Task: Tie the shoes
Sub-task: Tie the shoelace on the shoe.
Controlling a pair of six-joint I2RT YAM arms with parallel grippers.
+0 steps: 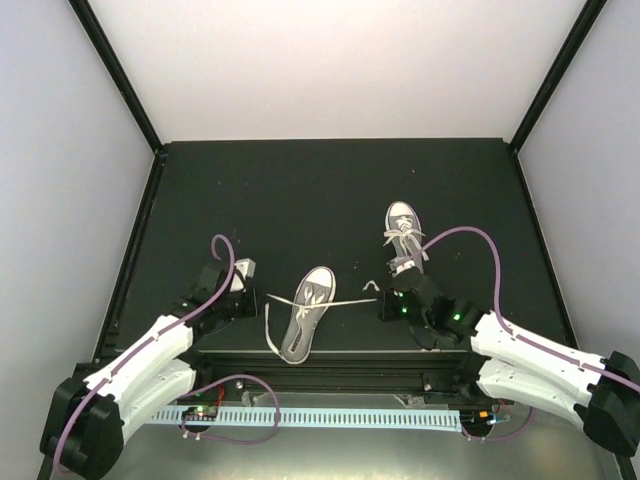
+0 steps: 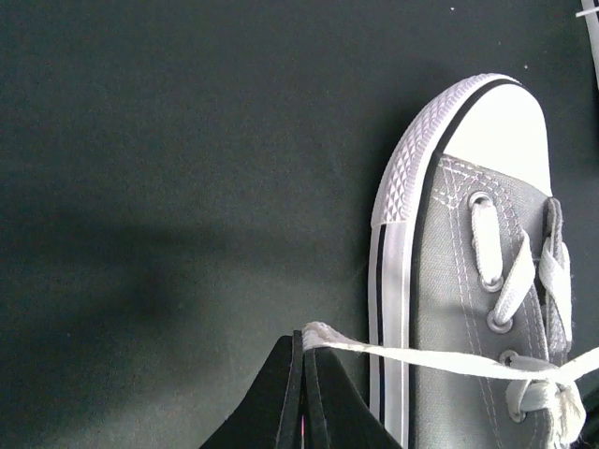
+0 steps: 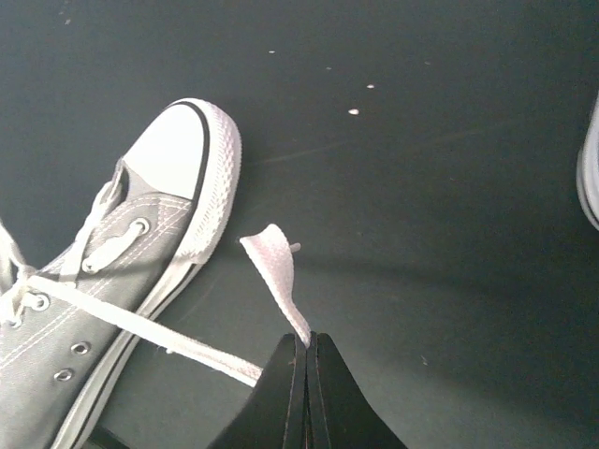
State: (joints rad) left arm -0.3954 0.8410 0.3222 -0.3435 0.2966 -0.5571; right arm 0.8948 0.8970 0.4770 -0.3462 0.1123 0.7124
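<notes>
The black table point(image 1: 200, 200) fills the middle of the overhead view. On it, one grey canvas sneaker point(image 1: 305, 318) lies at lower centre with its white toe cap pointing up the frame. The second sneaker point(image 1: 402, 228) stands right of centre, well apart from the first.

The centre sneaker looks small and light, so I'd expect it to slide or twist if one side is pulled harder than the other. Its flat white laces are soft and limp and hold no shape by themselves. The left lace point(image 2: 430, 355) runs taut across the sole edge to the left gripper point(image 2: 301, 341), whose fingers are pinched on it well short of the tip. The right lace point(image 3: 140, 323) is pinched by the right gripper point(image 3: 305, 344) just short of its end, which curls free above the fingers. Holding them like this looks best for crossing them.
</notes>
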